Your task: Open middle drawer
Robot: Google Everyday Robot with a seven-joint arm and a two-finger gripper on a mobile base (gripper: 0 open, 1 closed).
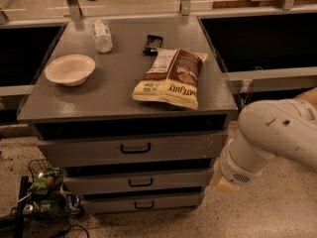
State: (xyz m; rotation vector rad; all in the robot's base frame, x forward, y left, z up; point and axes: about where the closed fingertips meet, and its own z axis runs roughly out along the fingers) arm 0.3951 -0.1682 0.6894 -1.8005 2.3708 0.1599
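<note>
The middle drawer [99, 182] is the second of three grey drawers in the cabinet, and it looks closed. Its small black pull handle [140, 182] sits at the centre of the low front panel. The taller top drawer [89, 150] is above it and the lowest drawer [114, 204] below. My gripper [222, 184] hangs at the end of the white arm [277, 133], just off the right end of the middle drawer's front. It is well to the right of the handle and holds nothing that shows.
On the cabinet top [114, 95] are a white bowl [70, 69], a lying water bottle [102, 35], a dark snack bar [152, 43] and a chip bag [172, 77]. Cans and cables [44, 195] clutter the floor at the lower left. Dark shelves flank the cabinet.
</note>
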